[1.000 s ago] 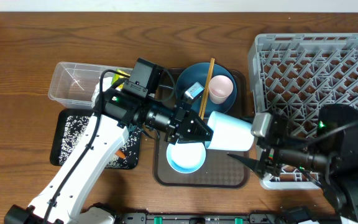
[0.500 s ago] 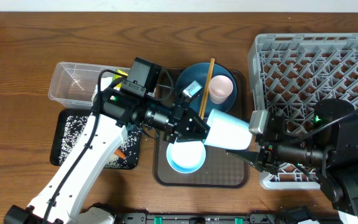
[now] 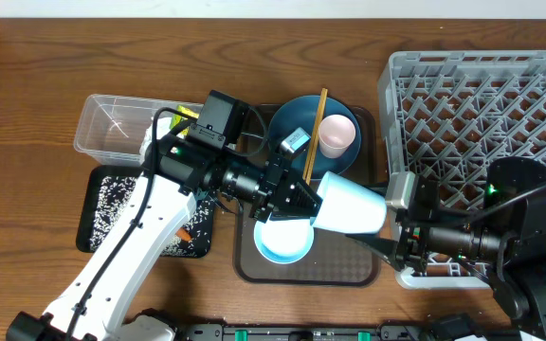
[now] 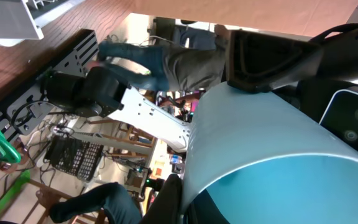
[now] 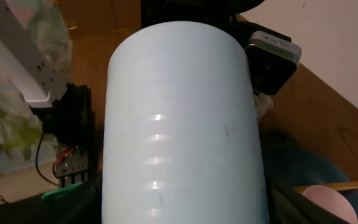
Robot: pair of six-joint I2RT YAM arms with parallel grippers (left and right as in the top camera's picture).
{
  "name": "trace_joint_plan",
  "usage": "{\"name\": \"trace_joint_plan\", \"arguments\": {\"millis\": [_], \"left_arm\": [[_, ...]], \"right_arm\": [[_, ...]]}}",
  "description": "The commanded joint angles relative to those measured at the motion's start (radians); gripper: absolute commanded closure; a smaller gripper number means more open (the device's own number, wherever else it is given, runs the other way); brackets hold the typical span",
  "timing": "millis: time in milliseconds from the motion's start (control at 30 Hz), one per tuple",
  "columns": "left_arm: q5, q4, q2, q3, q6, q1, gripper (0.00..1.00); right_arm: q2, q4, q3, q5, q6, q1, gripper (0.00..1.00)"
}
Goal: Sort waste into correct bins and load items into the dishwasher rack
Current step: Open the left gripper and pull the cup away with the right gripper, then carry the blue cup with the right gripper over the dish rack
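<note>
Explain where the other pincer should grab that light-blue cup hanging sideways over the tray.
By its wall near the closed base, coming from the right. The light-blue cup lies sideways with the left pincer clamped on its rim end, so only the base end, pointing toward the right pincer, is free.

One blue cup (image 3: 354,206) and one pink cup (image 3: 337,135), so two cups. One plate (image 3: 287,112), one bowl (image 3: 282,242). Chopsticks (image 3: 321,118): likely two, though they lie so close they read as one stick. At nine o'clock, one tub (image 3: 112,128) and one black tray (image 3: 87,218). One brown tray (image 3: 339,270) at six o'clock. One rack (image 3: 482,95) at three o'clock on the bench (image 3: 27,95). One packet (image 3: 185,112), one carrot (image 3: 186,232). Rice (image 3: 112,194): too many grains to count.
</note>
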Motion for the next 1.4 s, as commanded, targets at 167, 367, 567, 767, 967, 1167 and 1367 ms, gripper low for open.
{"name": "trace_joint_plan", "arguments": {"millis": [167, 367, 567, 767, 967, 1167, 1367], "left_arm": [[-0.011, -0.003, -0.005, -0.006, 0.037, -0.003, 0.93], [-0.169, -0.117, -0.005, -0.006, 0.092, -0.01, 0.87], [-0.24, -0.145, -0.005, -0.006, 0.103, -0.029, 0.87], [-0.33, -0.145, -0.005, -0.006, 0.103, -0.028, 0.86], [-0.602, -0.145, -0.005, -0.006, 0.103, -0.011, 0.85], [-0.941, -0.121, -0.005, -0.006, 0.022, -0.001, 0.85], [-1.114, -0.064, -0.005, -0.006, 0.02, -0.001, 0.71]], "right_arm": [[-0.008, 0.005, 0.017, -0.061, 0.01, 0.006, 0.51], [-0.007, 0.013, 0.017, -0.059, 0.046, 0.006, 0.56], [-0.007, 0.032, 0.017, -0.045, 0.083, 0.006, 0.56], [-0.007, 0.028, 0.017, -0.026, 0.108, 0.006, 0.58], [-0.007, 0.027, 0.017, 0.113, 0.213, 0.006, 0.6], [-0.007, 0.028, 0.017, 0.524, 0.436, 0.006, 0.63], [0.011, 0.008, 0.019, 0.871, 0.589, -0.001, 0.72]]}}
